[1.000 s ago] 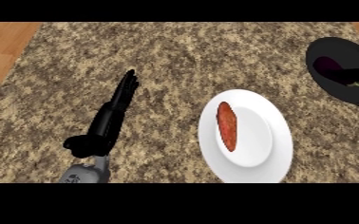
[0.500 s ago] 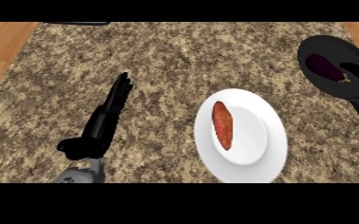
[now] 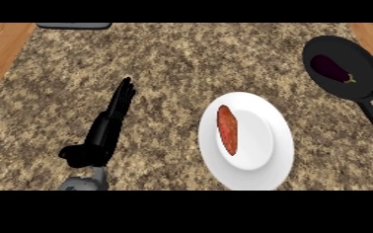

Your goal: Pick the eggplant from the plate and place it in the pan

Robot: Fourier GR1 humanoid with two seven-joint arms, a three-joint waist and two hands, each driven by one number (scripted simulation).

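Note:
A dark purple eggplant [image 3: 331,68] lies inside the black pan [image 3: 320,47] at the right edge of the counter. The pan's handle [image 3: 364,109] runs down toward the right border. A white plate [image 3: 273,163] sits lower, right of center, and holds a red-orange oblong vegetable [image 3: 228,130]. My left hand [image 3: 104,131] rests at the lower left with its fingers straight, pointing up the counter, holding nothing. It is well left of the plate. My right hand does not show.
The speckled granite counter [image 3: 182,64] fills the view, with wooden strips at the far left [image 3: 13,39] and upper right corner. A grey flat object [image 3: 73,25] peeks in at the top left edge.
The view has shifted, so the plate, the pan and the left hand all appear slightly further left; more of the pan with the eggplant now shows. The left hand stays open.

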